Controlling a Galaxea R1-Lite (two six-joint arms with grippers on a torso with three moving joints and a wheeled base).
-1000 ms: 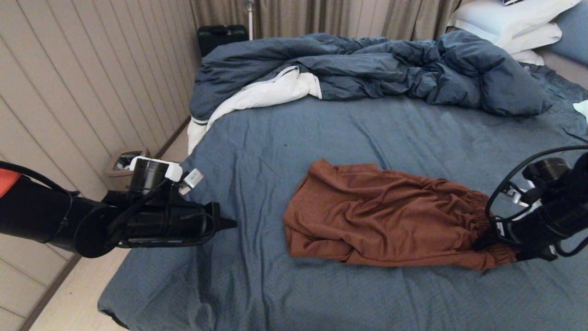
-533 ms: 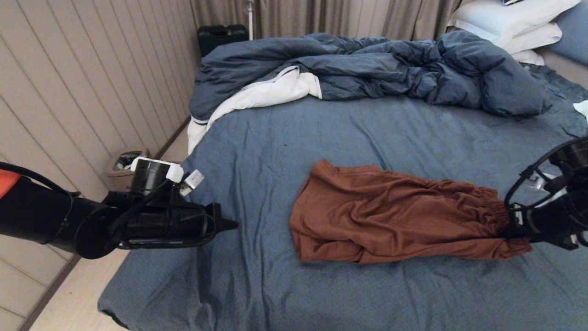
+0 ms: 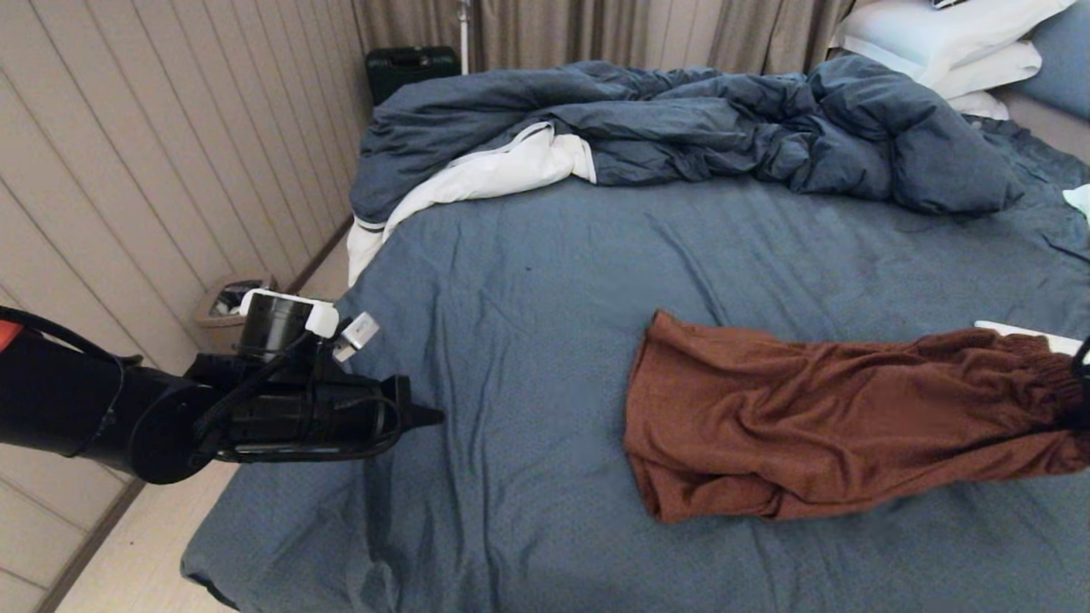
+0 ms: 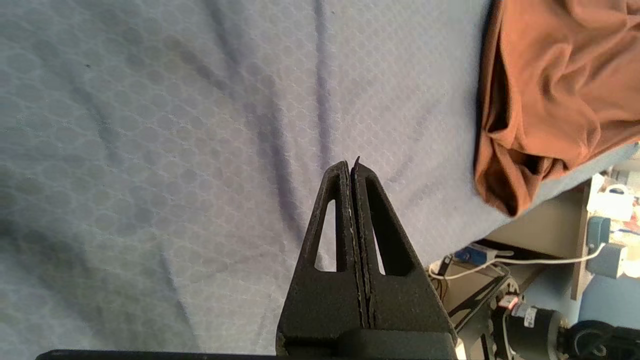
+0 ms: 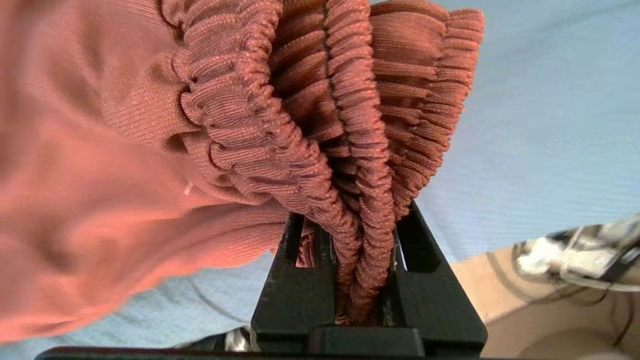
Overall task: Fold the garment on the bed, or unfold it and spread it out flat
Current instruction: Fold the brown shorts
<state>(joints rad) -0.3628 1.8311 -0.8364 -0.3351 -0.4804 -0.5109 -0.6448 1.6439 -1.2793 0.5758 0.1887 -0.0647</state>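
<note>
The garment, rust-brown shorts, lies stretched in a rumpled strip across the right side of the bed. Its gathered waistband reaches the right edge of the head view. My right gripper is shut on that bunched waistband, with folds of elastic pinched between its fingers; in the head view only a sliver of that arm shows at the right edge. My left gripper hovers shut and empty over the sheet near the bed's left side, well left of the garment's leg end.
A rumpled dark blue duvet with white lining fills the far part of the bed, and white pillows sit at the far right. A panelled wall, a waste bin and a black case stand to the left.
My right gripper has pulled the waistband to the right and slightly away, dragging the whole garment across the sheet; that arm has nearly left the head view. The left arm has not moved.
</note>
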